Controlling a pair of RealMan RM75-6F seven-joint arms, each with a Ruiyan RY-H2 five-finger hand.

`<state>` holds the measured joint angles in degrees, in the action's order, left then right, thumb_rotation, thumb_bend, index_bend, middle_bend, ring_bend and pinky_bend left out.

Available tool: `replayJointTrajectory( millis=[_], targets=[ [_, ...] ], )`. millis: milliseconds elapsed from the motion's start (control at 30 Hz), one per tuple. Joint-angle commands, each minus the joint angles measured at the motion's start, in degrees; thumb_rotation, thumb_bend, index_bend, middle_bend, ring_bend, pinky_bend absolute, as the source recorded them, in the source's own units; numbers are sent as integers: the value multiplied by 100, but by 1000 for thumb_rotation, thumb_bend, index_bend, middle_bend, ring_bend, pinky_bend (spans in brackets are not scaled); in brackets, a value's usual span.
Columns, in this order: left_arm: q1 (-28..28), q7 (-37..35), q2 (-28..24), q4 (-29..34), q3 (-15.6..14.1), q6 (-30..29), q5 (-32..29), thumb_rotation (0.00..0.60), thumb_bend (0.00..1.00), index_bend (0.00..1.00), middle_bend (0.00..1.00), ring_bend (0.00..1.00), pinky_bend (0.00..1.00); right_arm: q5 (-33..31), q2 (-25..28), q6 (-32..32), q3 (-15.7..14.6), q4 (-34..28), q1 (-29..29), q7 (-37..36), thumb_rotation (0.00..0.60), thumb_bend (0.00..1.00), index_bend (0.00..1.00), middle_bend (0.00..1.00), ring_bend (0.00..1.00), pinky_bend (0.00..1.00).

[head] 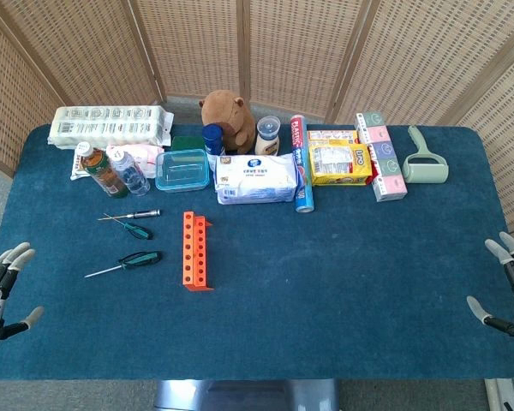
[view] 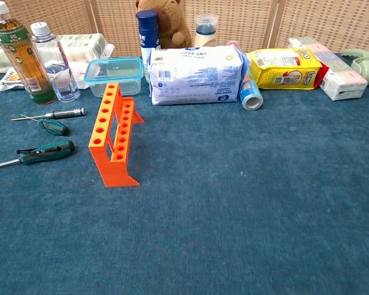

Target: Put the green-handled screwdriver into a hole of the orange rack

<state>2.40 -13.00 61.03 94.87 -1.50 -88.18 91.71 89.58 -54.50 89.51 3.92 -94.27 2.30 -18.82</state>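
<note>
Head view showed the left hand (head: 4, 287) at the near left edge of the blue table (head: 368, 274), palm turned inward, fingers spread apart and lifted, thumb jutting toward the centre, holding nothing. Right of it, well apart, lay the green-handled screwdriver (head: 124, 263), flat on the cloth with its metal shaft pointing left and its handle end toward the orange rack (head: 197, 250); the chest view showed the same tool (view: 37, 153) just left of the rack's near end (view: 114, 135), not touching it. Farther back lay a small green-handled screwdriver (head: 133, 229) and a silver-handled one (head: 130, 215), their shafts crossing. The rack stood upright on the cloth, its two rows of holes running from near to far, all of them bare. Behind it sat a clear blue-lidded box (head: 182, 169), with two bottles (head: 109, 169) to its left and a white wipes pack (head: 257, 178) to its right. At the near right edge the right hand (head: 507, 287) mirrored the other: fingers splayed wide, thumb pointing inward, nothing in its grasp, far from every tool.
</note>
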Motion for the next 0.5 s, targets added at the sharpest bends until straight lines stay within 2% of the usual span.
replayJointTrajectory(
  millis=[33, 267, 300, 367, 400, 433, 500],
  targets=[
    [-1, 10, 6, -14, 16, -5, -22, 600, 245, 0, 2, 13, 215, 28, 4, 32, -5, -8, -10, 0, 600, 323, 94, 21, 8, 46],
    [41, 127, 35, -31, 32, 135, -123, 600, 231, 0, 21, 20, 205, 46, 25, 51, -21, -7, -28, -59, 600, 324, 94, 21, 8, 47],
    [52, 164, 45, -24, 47, 152, -145, 600, 220, 0, 84, 53, 206, 41, 25, 59, -15, -3, -30, -64, 600, 324, 94, 21, 8, 47],
    [87, 290, 97, -4, 104, 202, -235, 600, 200, 0, 326, 215, 260, 16, 21, 61, -2, 3, -30, -69, 600, 324, 94, 21, 8, 47],
    [107, 358, 127, 4, 136, 229, -284, 600, 191, 0, 506, 367, 358, 5, 19, 52, 0, 7, -27, -73, 600, 324, 94, 21, 8, 47],
    [131, 440, 162, 11, 174, 263, -345, 600, 186, 3, 664, 526, 506, -6, 18, 36, 0, 11, -24, -76, 600, 324, 94, 21, 8, 47],
    [249, 725, 277, 21, 282, 452, -541, 600, 184, 39, 833, 734, 749, -26, 24, -26, -11, 19, -8, -94, 600, 323, 94, 21, 8, 47]
  ],
)
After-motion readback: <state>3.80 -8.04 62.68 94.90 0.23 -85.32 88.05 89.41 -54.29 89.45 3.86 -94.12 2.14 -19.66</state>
